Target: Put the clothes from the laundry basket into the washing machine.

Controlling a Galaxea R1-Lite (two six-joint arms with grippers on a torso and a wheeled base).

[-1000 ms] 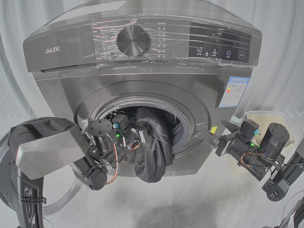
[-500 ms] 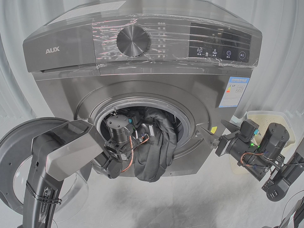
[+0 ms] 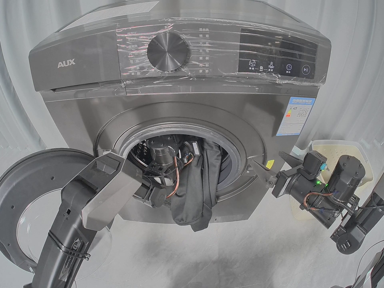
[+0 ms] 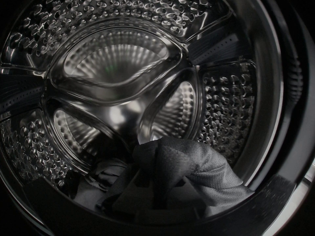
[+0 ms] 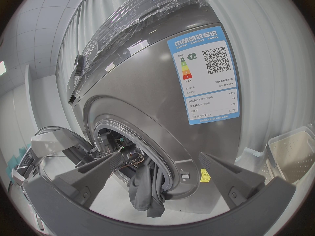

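Head view. The washing machine [image 3: 192, 113] faces the camera, and its round door [image 3: 36, 189] is swung open to the left of the view. The left arm [image 3: 104, 185] reaches into the door opening. The left gripper [image 3: 195, 149] is inside the opening, closed on the cloth. A dark garment [image 3: 196, 193] hangs over the lower lip of the opening, partly in the machine and partly draped down its front. The right gripper [image 3: 272, 163] hovers at the machine's front edge on the right of the view with its fingers spread apart and nothing between them. The laundry basket [image 3: 340, 149] stands beside the machine, on the right of the view.

Left wrist view. This looks into the machine's steel drum [image 4: 115, 66]. A fold of the dark garment [image 4: 190, 167] is held between the gripper's fingers near the opening. A paler piece of cloth [image 4: 108, 174] is just beside it.

Right wrist view. The spread fingers [image 5: 229, 177] frame the machine's front. The garment droops from the opening's rim. The energy label [image 5: 210, 76] is on the machine's front, and the basket is off to the right of the view.
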